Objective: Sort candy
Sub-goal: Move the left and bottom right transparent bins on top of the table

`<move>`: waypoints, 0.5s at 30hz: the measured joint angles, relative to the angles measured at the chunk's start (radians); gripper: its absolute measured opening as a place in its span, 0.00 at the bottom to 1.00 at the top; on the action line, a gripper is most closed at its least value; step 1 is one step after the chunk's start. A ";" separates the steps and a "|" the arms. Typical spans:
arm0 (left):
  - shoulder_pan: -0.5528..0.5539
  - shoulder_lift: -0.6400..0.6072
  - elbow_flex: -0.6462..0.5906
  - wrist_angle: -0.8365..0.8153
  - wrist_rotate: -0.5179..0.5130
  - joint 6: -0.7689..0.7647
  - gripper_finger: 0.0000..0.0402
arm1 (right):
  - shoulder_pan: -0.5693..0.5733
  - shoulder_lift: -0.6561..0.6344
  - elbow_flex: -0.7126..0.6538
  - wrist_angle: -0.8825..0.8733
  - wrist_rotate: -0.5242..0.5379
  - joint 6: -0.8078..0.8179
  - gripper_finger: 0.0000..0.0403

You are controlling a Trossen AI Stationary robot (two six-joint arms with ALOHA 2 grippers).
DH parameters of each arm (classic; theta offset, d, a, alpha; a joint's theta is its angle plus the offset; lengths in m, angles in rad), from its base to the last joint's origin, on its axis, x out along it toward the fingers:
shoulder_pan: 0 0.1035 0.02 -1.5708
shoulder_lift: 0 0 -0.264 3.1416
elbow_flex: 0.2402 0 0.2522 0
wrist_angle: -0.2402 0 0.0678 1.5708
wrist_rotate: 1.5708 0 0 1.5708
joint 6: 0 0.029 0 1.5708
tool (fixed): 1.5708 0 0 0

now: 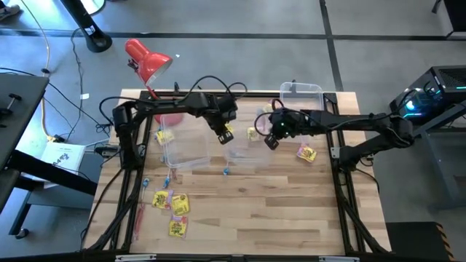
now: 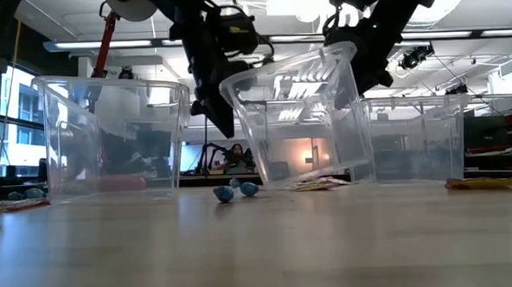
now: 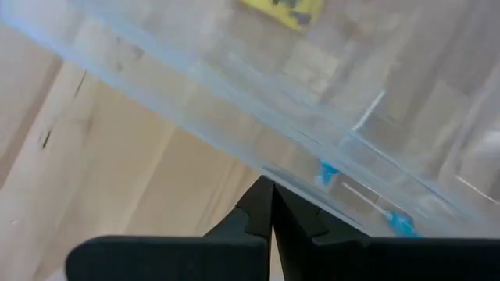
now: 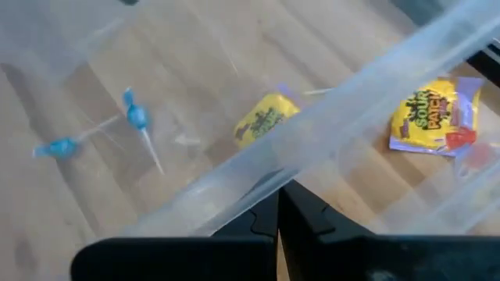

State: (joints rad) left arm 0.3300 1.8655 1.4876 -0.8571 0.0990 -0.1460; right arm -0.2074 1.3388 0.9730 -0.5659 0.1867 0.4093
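Closest to the low camera, two blue-wrapped pieces (image 2: 236, 190) lie on the wooden table (image 1: 277, 211) just in front of the middle bin (image 2: 298, 116), which is tilted, with one bottom edge raised off the wood. You have both tools clamped on that bin's rim: the left gripper (image 1: 226, 132) on one side, the right gripper (image 1: 271, 140) on the other, each pair of fingers pinched onto the clear plastic. Through its wall the right wrist camera shows the blue pieces as small twisted wrappers on thin pale sticks, the two sticks angled across each other. Beside them lies a crumpled yellow packet (image 4: 266, 119), its print too creased to read. A flatter yellow packet (image 4: 428, 113) with purple edging reads "SOUR PATCH". From above, three more yellow square packets (image 1: 172, 207) sit grouped near the table's front left, with slim red sticks (image 1: 140, 218) next to them, long axes running front to back along the left edge. One more packet (image 1: 306, 153) lies near the right arm.
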 joint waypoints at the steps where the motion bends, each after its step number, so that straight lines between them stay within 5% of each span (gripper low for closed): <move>1: -0.001 -0.011 0.000 -0.001 0.001 0.000 0.00 | -0.007 -0.001 0.000 0.006 0.000 0.002 0.00; 15: 0.039 -0.082 0.002 0.064 -0.150 0.076 0.00 | -0.128 -0.001 0.001 0.114 0.021 -0.016 0.00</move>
State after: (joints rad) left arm 0.3688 1.7832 1.4895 -0.7935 -0.0508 -0.0700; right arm -0.3356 1.3380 0.9737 -0.4518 0.2078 0.3929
